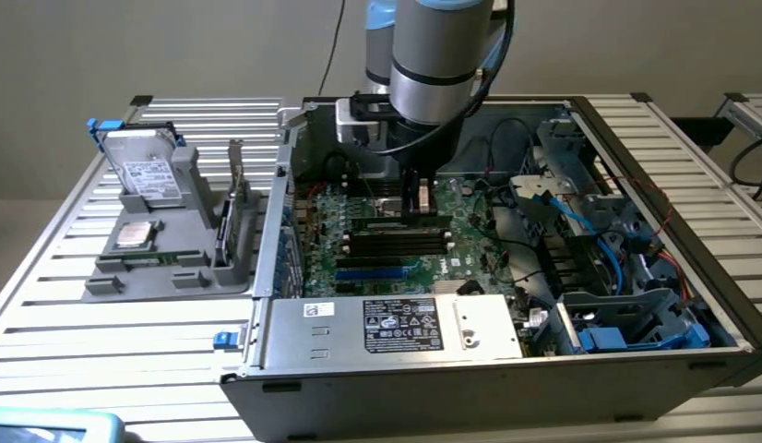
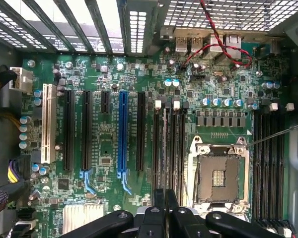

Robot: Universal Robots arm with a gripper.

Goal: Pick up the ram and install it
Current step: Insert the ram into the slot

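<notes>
gripper (image 2: 165, 194) shut, RAM stick held | above slots (image 2: 170, 148) | risk: striking latches (image 2: 158, 104) or board (image 2: 104, 148) with fingers (image 2: 159, 208) if lowered misaligned

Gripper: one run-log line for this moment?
gripper shut | over memory slots | inside open computer case | ram held: yes

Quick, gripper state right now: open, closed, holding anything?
Gripper: closed, just above the green motherboard; it grips a RAM stick.

Robotics lab: robot arm (image 1: 436, 55) over opened computer case (image 1: 356, 392) on aluminium-slat bench (image 1: 111, 351).
</notes>
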